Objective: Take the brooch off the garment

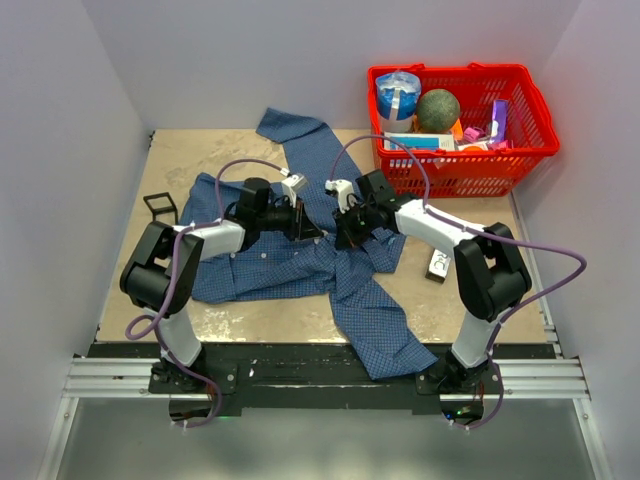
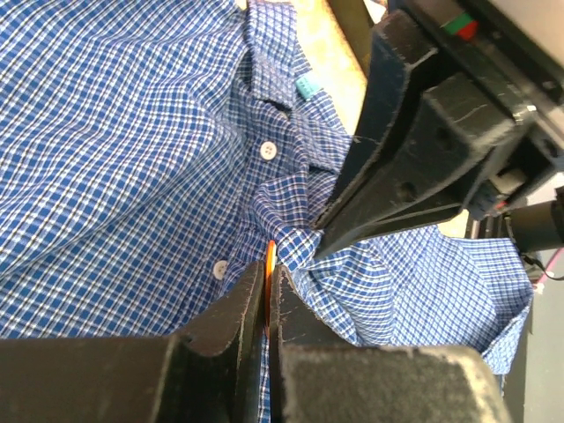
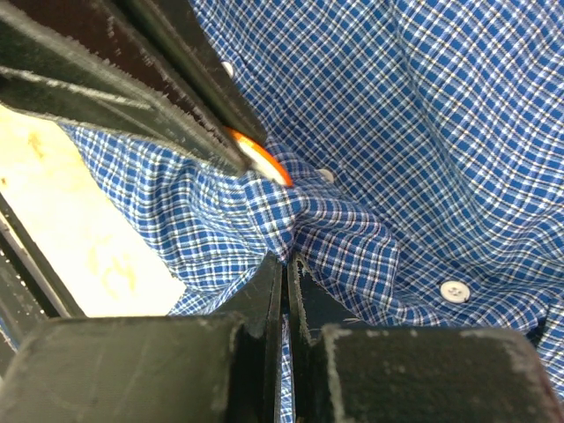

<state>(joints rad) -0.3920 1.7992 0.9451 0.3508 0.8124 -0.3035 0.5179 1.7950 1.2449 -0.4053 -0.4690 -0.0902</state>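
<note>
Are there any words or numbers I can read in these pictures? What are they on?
No text can be read here.
Small white card on the table: dark marks, too small to read.
Blue-and-white tub in the red basket: label blurred.
Teal tag on the shirt collar: no letters show.

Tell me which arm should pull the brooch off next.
Left: the left fingers are shut on the brooch, while the right fingers only pinch the garment beside it.
</note>
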